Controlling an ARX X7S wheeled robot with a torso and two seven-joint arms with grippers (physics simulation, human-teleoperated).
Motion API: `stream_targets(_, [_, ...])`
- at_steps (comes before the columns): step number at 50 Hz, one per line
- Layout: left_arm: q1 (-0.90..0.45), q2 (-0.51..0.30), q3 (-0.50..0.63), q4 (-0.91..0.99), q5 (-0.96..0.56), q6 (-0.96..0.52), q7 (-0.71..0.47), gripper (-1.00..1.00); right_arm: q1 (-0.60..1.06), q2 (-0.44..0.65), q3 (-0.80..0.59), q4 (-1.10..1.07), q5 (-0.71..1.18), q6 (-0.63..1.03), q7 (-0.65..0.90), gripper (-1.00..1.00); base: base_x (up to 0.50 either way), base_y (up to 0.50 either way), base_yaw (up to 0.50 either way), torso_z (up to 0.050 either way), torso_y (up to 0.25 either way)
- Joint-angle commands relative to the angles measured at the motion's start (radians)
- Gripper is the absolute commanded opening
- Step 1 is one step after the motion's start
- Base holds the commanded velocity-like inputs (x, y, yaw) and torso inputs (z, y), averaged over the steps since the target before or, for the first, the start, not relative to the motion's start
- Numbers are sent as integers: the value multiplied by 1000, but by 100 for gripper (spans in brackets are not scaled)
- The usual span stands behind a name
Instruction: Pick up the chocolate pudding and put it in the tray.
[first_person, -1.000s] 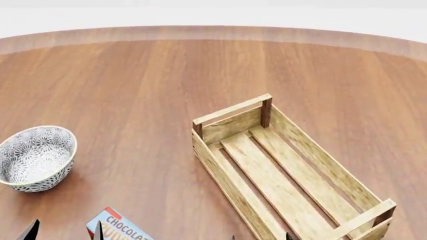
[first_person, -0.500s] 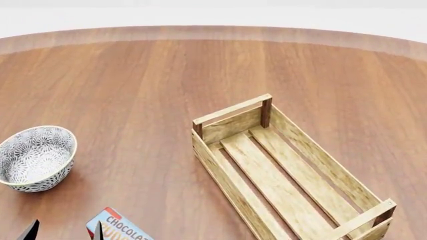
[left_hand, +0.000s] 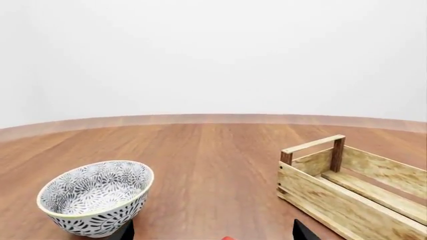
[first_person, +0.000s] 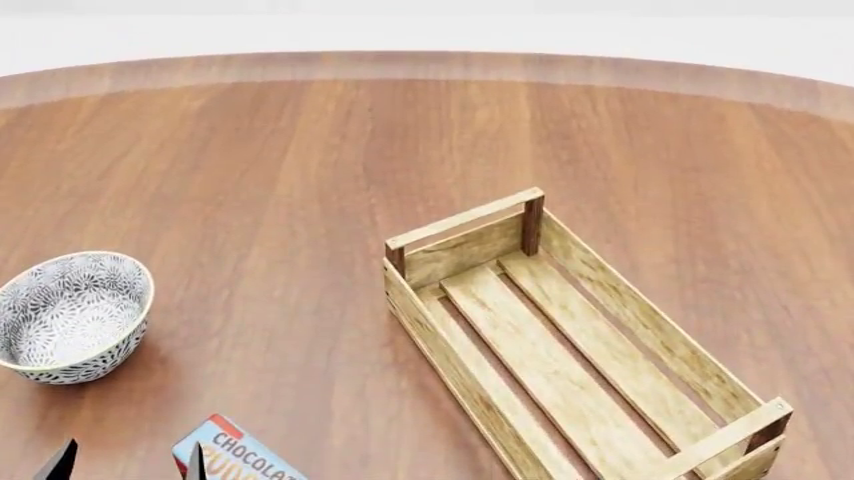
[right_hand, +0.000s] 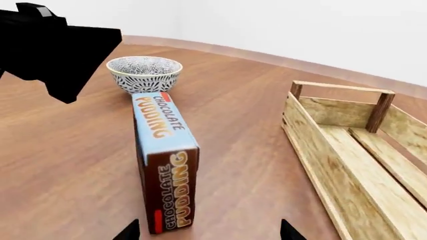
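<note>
The chocolate pudding (first_person: 235, 455) lies on the wooden table at the near left, light-blue face up, cut off by the head view's lower edge. The right wrist view shows it whole (right_hand: 163, 155), its dark brown end toward the camera. The tray (first_person: 454, 355) stands empty at centre right, and also shows in the left wrist view (left_hand: 333, 200) and the right wrist view (right_hand: 313, 160). My left gripper (first_person: 128, 466) is open and empty just left of the pudding; a red corner of the pudding (left_hand: 228, 238) peeks between its fingertips (left_hand: 125, 232). My right gripper (right_hand: 209, 232) is open and empty, just short of the pudding's brown end.
A patterned bowl (first_person: 70, 315) stands at the left, beyond the left gripper; it also shows in the left wrist view (left_hand: 95, 197) and the right wrist view (right_hand: 144, 72). My black left arm (right_hand: 53, 47) hangs near the bowl. The table's far curved edge (first_person: 427, 65) runs along the back.
The right gripper's fingertips, just visible at the head view's lower edge earlier, have dropped out of that view. The pudding, tray and bowl have not moved.
</note>
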Motion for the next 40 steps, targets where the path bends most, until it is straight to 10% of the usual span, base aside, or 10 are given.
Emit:
stream_targets(1, [-2, -6, 6, -1, -6, -1, -5, 100, 55, -41, -12, 65, -2, -28, 1, 100, 0, 0, 0, 0, 0])
stream_targets(40, [-8, -15, 37, -6, -15, -1, -22, 100, 245, -156, -107, 349, -28, 0, -39, 100, 0, 0, 0, 0, 0])
